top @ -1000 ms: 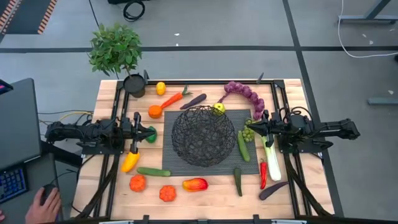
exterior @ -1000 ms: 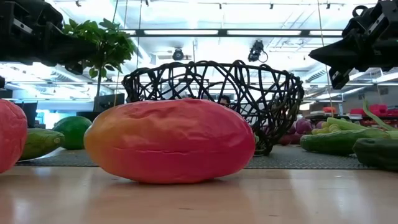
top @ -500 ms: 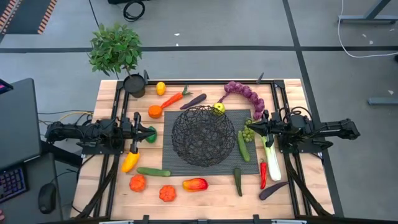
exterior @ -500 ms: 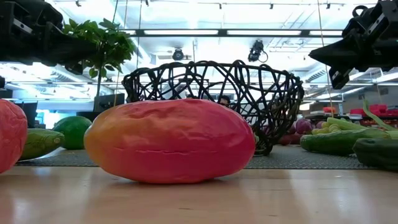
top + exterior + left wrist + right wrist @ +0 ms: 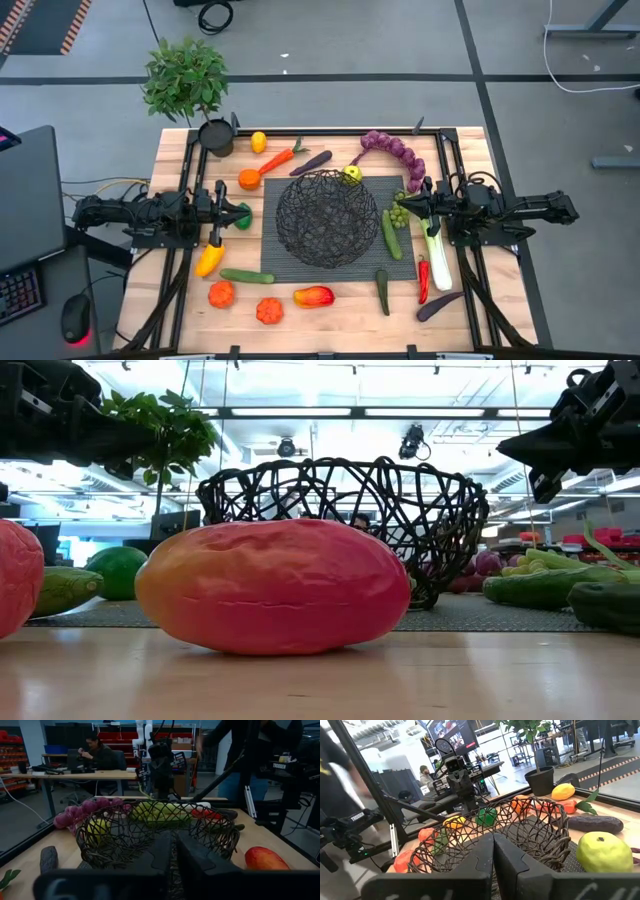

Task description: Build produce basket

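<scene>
From above, I saw the basket (image 5: pixel 327 218) sitting empty on the grey mat (image 5: pixel 400 268) at the middle of the table (image 5: pixel 330 318). My left gripper (image 5: pixel 243 212) hung near the table's left edge, fingers clenched on nothing, with the basket just beyond its tips. My right gripper (image 5: pixel 404 205) mirrored it from the right edge, also pinched shut and empty. The produce lay all around: a carrot (image 5: pixel 273 162) and purple onions (image 5: pixel 396 150) toward the far edge, a leek (image 5: pixel 437 258) and red chili (image 5: pixel 423 280) under the right arm, a yellow pepper (image 5: pixel 208 259) under the left.

At table level, a mango (image 5: pixel 273 586) near the front edge blocked most of the basket (image 5: pixel 440 510) behind it.

From the left wrist, the basket (image 5: pixel 125 832) stood straight ahead, a person standing beyond the table.

From the right wrist, a green apple (image 5: pixel 603 853) lay beside the basket (image 5: pixel 540 832).
</scene>
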Tool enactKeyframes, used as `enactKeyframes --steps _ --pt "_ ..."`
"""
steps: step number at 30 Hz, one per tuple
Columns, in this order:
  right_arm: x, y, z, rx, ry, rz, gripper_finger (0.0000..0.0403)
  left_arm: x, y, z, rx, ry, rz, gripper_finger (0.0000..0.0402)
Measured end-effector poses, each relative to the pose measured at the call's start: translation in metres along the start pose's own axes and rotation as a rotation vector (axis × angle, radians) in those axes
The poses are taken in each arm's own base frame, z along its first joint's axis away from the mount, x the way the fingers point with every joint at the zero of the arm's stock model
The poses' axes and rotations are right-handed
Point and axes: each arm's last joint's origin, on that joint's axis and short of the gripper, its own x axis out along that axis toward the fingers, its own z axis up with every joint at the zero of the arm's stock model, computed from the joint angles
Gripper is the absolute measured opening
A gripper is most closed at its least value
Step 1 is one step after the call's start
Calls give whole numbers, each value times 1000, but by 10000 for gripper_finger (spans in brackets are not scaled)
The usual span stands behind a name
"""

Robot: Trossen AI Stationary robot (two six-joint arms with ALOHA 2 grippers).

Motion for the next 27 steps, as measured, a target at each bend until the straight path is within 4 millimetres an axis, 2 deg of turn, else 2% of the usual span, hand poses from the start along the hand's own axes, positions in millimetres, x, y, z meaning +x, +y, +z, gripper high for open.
enactKeyframes --steps 27 --pt "0 0 0 0 0 0 16 0 0 2 -2 -18 4 29"
